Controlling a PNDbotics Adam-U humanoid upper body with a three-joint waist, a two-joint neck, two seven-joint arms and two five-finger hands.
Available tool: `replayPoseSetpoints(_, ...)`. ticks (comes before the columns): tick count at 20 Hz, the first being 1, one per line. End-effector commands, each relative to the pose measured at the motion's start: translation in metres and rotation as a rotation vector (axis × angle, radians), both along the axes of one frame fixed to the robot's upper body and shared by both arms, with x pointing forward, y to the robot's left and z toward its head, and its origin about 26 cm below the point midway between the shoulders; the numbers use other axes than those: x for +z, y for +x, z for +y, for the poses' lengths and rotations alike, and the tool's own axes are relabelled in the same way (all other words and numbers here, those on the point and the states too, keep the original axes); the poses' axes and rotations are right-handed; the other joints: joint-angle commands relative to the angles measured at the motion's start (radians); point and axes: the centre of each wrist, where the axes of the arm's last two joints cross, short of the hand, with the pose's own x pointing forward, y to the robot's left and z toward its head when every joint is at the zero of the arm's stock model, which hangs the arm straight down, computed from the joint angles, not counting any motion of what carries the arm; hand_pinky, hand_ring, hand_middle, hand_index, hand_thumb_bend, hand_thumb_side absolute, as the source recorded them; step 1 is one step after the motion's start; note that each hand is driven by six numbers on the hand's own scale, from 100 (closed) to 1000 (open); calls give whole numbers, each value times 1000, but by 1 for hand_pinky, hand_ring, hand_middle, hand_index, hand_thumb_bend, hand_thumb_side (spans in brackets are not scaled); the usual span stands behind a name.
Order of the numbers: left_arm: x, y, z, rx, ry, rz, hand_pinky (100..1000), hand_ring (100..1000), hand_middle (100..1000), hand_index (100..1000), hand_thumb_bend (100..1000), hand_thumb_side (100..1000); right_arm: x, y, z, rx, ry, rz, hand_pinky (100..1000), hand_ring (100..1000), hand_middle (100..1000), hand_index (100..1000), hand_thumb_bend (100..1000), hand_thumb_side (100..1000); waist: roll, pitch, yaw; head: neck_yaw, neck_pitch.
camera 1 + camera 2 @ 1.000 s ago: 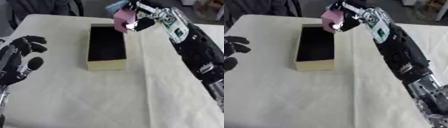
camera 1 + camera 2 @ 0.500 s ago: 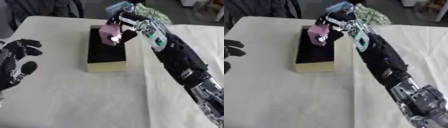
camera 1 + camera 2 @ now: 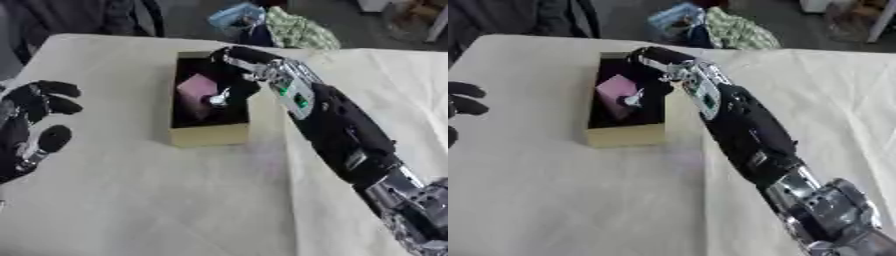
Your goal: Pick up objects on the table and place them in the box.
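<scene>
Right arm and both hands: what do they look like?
The right arm is mostly black, with a pale panel bearing green marks near the wrist and silver metal joints toward the elbow. The right hand has black fingers with a silver tip showing. The left hand is black with rounded fingertips.

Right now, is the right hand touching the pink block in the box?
Touching. In the left eye view the right hand reaches into the box, one finger lying against the pink block.
</scene>
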Motion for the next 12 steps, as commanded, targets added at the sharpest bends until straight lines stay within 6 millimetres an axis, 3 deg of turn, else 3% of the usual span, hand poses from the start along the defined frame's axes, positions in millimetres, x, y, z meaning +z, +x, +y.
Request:
replayPoseSetpoints(1, 11, -1, 0, -2, 1, -36, 724, 644, 673, 767, 825, 717, 12, 0, 0, 6, -5, -37, 744, 761, 821, 892, 497, 585, 7, -16, -2, 0, -8)
replayPoseSetpoints(2, 11, -1, 1, -1, 1, -36, 724, 644, 673, 767, 825, 717, 14, 0, -1, 4, -1, -42, 749, 769, 836, 906, 547, 642, 7, -17, -5, 2, -7)
replayPoseSetpoints(12, 6, -2, 9, 33, 8, -23, 723, 644, 672, 767, 825, 716, 80, -21, -39, 24, 174, -211, 741, 760, 824, 905, 534, 639, 2, -31, -89, 50, 3)
